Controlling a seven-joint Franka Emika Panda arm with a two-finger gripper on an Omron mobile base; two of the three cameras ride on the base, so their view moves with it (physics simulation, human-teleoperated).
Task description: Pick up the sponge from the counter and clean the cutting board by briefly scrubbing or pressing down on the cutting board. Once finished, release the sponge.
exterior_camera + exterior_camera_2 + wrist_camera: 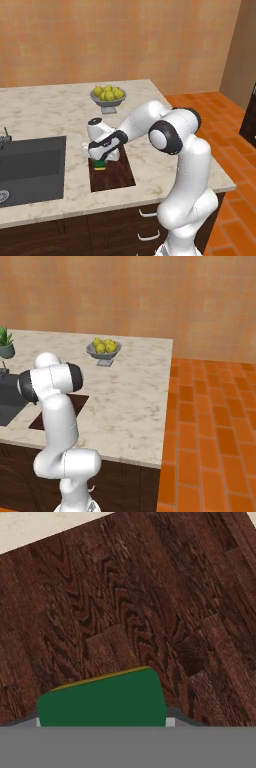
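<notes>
Green-topped sponge sat clamped between the jaws of the gripper, pressed against the cutting board beneath them; too shallow a grip, and scrubbing could drag it loose.

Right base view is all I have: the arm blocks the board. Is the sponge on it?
Observer: Yes. The sponge sits on the cutting board, near its far end, under the pincer.
Operator: Held or dropped?
Observer: Held, as far as I can tell; the hand view shows its green top right at the fingertips, over wood grain.
Operator: Anything else on the board?
Observer: No. The lemon bowl stands on the counter beyond it.
</notes>
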